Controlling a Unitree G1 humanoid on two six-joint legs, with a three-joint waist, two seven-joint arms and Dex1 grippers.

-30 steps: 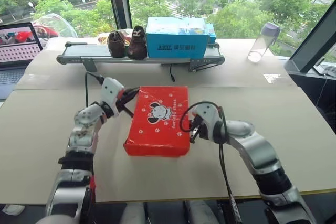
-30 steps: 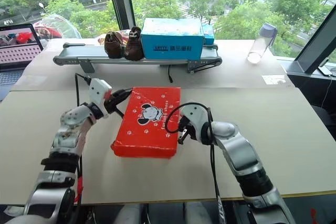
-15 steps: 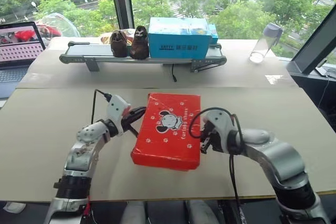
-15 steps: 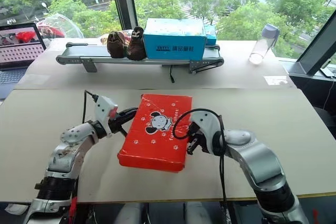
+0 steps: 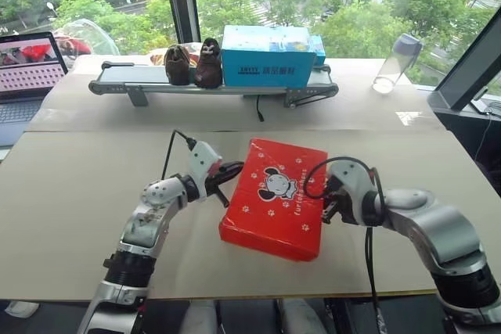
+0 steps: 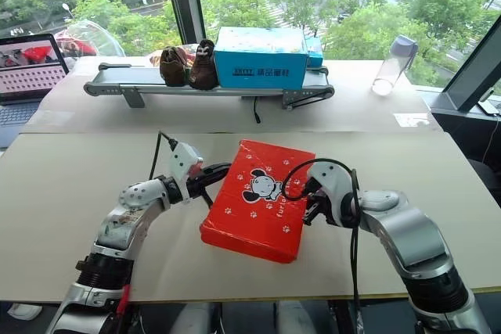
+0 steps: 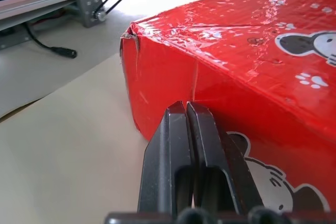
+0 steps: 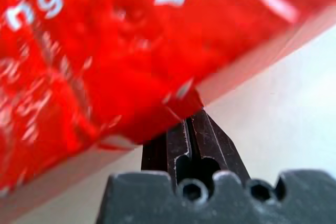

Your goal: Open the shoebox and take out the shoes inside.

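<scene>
The red shoebox [image 5: 275, 197], with a cartoon dog on its shut lid, lies skewed on the beige table [image 5: 70, 193]. My left gripper [image 5: 233, 169] is shut, and its tips press against the box's left side wall close to a torn corner [image 7: 128, 38]. The left wrist view has those shut fingers [image 7: 202, 129] right at the red wall. On the box's right side my right gripper [image 5: 327, 207] is shut, its tips [image 8: 188, 121] tucked against the lower edge of the box. The shoes are hidden inside the closed box.
A small conveyor [image 5: 117, 80] at the back carries a blue box [image 5: 266, 56] and dark brown fuzzy shoes [image 5: 194, 64]. A laptop [image 5: 27, 68] sits far left and a clear bottle [image 5: 394, 62] far right. A black cable [image 5: 257, 107] hangs from the conveyor.
The shoebox has slid to the right and turned clockwise on the table. Both shut grippers moved right along with it, staying at its sides.
</scene>
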